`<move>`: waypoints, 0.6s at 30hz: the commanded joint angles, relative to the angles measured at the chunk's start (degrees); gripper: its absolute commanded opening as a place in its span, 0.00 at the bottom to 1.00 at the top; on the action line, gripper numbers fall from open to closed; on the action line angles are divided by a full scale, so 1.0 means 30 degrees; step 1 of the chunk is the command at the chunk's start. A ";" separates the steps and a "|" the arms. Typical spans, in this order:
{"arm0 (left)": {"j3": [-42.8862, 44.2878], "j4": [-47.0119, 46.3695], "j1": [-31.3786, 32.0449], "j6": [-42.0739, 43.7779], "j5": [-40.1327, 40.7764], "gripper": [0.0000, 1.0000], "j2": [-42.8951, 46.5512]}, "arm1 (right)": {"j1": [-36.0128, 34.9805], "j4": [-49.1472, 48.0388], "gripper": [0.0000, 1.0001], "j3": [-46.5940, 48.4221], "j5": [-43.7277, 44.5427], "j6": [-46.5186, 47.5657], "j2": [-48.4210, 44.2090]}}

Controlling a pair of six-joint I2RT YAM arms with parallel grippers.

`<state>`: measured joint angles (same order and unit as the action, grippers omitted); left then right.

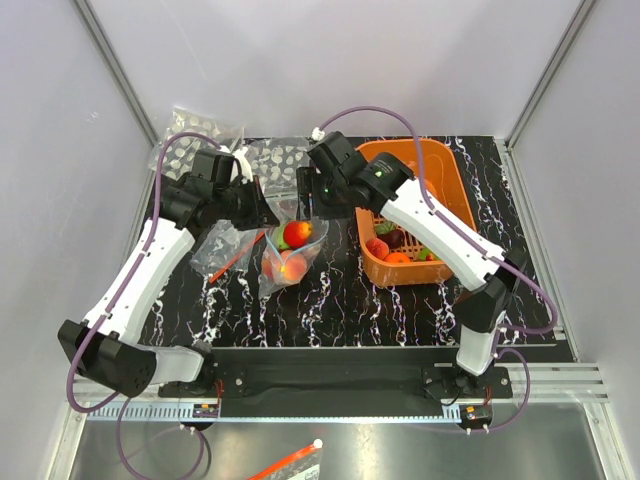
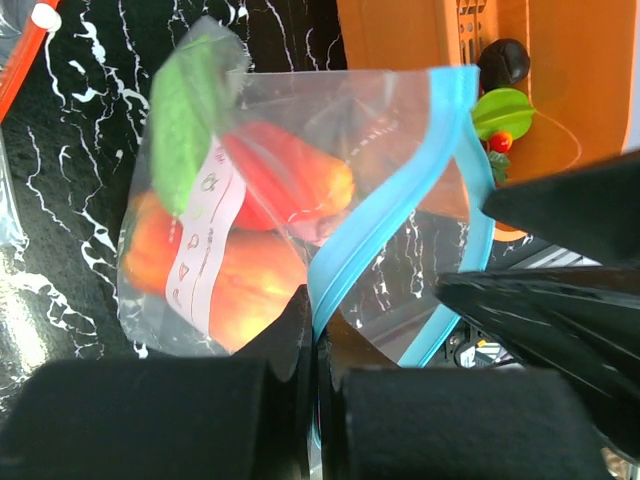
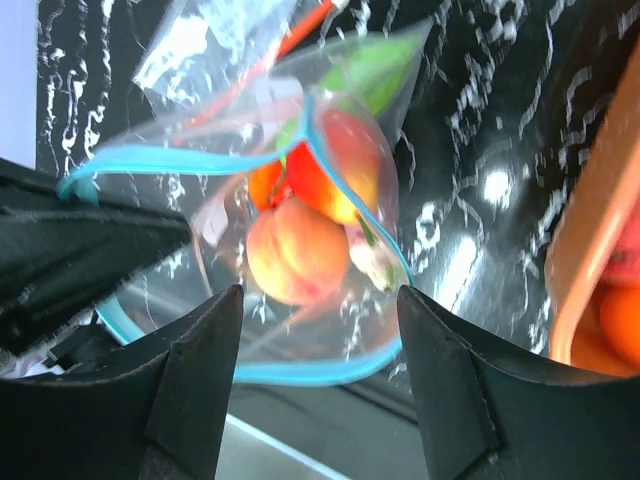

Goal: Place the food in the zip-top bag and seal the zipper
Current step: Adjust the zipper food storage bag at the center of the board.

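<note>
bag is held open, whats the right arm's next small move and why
Probably close the right gripper on the bag's edge: its jaws hang open and empty above the bag, and the left gripper pinches the blue strip so the mouth gapes.

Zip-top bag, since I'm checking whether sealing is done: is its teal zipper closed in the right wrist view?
No, the zipper gapes in a wide loop, with the food visible through the opening.

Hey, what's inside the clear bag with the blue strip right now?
The bag holds a peach, a red-orange fruit and something green. Anything beneath them is covered, so the full count is unclear.
</note>
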<state>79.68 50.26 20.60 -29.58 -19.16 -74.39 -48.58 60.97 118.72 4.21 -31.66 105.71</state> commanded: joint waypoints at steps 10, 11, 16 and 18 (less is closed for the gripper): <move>0.0393 -0.0289 -0.0128 0.0720 0.0468 0.00 0.0217 | 0.0108 0.2381 0.64 -0.1047 0.1089 -0.3010 -0.1958; 0.0451 -0.0201 -0.0128 0.0778 0.0497 0.00 0.0246 | 0.0108 0.2382 0.60 -0.1134 0.0856 -0.3127 -0.1898; 0.0481 -0.0171 -0.0128 0.0779 0.0555 0.00 0.0334 | 0.0137 0.1034 0.57 -0.1779 0.0443 -0.3216 -0.1548; 0.0510 -0.0113 -0.0128 0.0750 0.0585 0.00 0.0363 | 0.0108 0.1208 0.56 -0.1458 0.0443 -0.3100 -0.1167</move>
<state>79.68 51.18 20.56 -28.23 -17.91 -74.39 -48.47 66.65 113.49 5.93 -40.18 100.97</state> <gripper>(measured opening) 0.008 0.569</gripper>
